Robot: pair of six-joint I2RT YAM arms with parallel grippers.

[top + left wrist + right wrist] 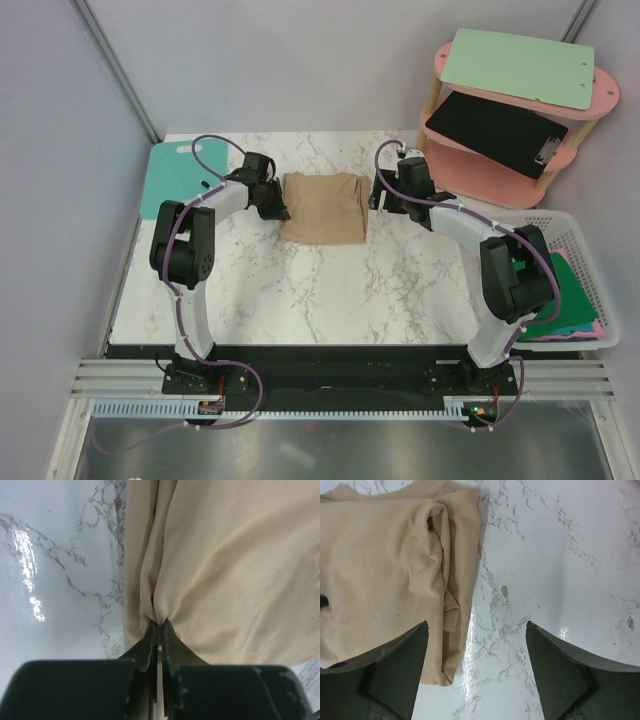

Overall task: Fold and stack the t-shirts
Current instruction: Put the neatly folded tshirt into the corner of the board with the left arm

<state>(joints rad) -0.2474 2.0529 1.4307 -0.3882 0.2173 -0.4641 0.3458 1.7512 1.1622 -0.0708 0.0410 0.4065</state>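
A light tan t-shirt (322,207) lies folded into a rough rectangle at the back middle of the marble table. My left gripper (282,210) is at its left edge; in the left wrist view it (160,622) is shut on a pinched fold of the tan cloth (235,570). My right gripper (376,196) hovers at the shirt's right edge. The right wrist view shows it (476,625) open, its left finger over the tan shirt (380,565) and its right finger over bare marble. More t-shirts, green (566,288), pink (598,328) and blue (560,333), lie in a basket.
A white slotted basket (590,240) sits off the table's right edge. A teal board (172,178) lies at the back left corner. A pink two-tier shelf (600,100) at the back right carries a mint clipboard (515,65) and a black clipboard (495,128).
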